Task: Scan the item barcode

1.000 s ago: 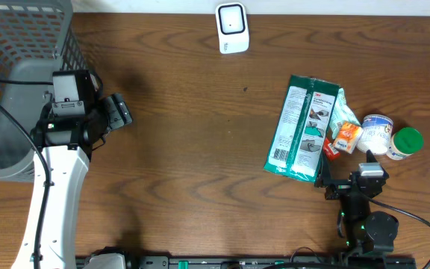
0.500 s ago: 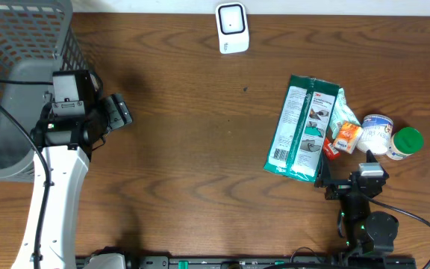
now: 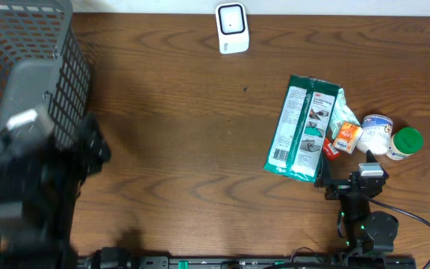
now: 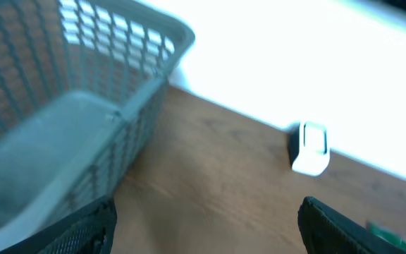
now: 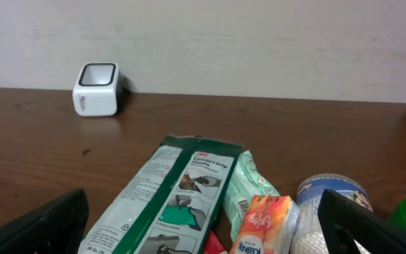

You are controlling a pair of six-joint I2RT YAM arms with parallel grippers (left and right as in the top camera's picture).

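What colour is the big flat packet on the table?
The packet is green with white panels, clearest from overhead.

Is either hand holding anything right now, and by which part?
Nothing is held. The left hand is open and empty near the basket. The right hand is open, facing the green packet, gripping nothing.

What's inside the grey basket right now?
The basket shows only bare grey floor in the left wrist view. Overhead, the blurred left arm covers its near end, so nothing can be told there.
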